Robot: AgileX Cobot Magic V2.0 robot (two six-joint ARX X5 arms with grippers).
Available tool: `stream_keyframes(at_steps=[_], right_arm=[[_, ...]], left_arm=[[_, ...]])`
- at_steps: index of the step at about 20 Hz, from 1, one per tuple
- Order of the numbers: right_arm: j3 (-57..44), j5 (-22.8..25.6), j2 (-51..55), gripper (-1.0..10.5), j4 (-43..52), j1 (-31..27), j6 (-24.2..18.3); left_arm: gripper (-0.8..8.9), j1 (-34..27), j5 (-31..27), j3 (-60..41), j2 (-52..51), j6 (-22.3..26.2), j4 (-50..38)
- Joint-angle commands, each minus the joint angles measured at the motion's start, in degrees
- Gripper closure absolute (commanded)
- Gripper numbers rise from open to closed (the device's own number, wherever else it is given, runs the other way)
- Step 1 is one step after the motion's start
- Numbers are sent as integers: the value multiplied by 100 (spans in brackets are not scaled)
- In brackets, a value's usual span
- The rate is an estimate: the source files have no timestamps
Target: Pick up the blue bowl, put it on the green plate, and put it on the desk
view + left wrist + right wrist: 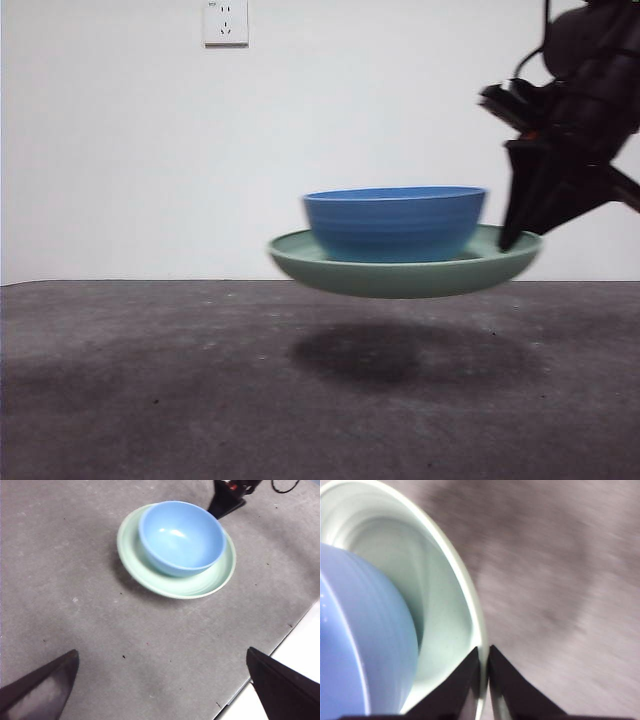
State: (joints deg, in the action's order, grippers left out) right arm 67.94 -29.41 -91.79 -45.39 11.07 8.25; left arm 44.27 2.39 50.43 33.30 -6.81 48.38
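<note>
The dark grey worktop [150, 400] is lying nearest, carrying only a soft shadow [385, 352] under the raised dishes. Above it the green plate [400, 275] is hanging clear of the surface with the blue bowl [395, 222] sitting inside it, so the stacking step appears done and the set-down on the desk appears to be what is left. The right pincer [484, 680] is clenching the plate's rim, one jaw above and one below, with the bowl just beside it. The left pincer [160, 690] is waiting released, jaws wide apart, well away from both dishes. Farthest back, a wall socket [225, 22] is showing.
</note>
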Motion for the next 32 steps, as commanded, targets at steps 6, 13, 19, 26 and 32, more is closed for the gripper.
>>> stream_keyframes(at_steps=[6, 13, 19, 26, 32], right_arm=[[118, -57, -848, 931, 1040, 1086, 1029], [118, 295, -1353, 931, 1176, 1318, 975], [118, 391, -1353, 930, 1152, 1311, 802], [144, 407, -1108, 634, 1099, 1143, 669], [306, 743, 413, 632, 529, 669, 627]], left_arm=[[111, 37, -15, 55, 26, -17, -39], [111, 37, -15, 55, 26, -17, -39], [111, 37, -15, 55, 26, -33, -37], [111, 37, -15, 55, 26, -33, -35], [111, 37, -15, 55, 26, -33, -15]])
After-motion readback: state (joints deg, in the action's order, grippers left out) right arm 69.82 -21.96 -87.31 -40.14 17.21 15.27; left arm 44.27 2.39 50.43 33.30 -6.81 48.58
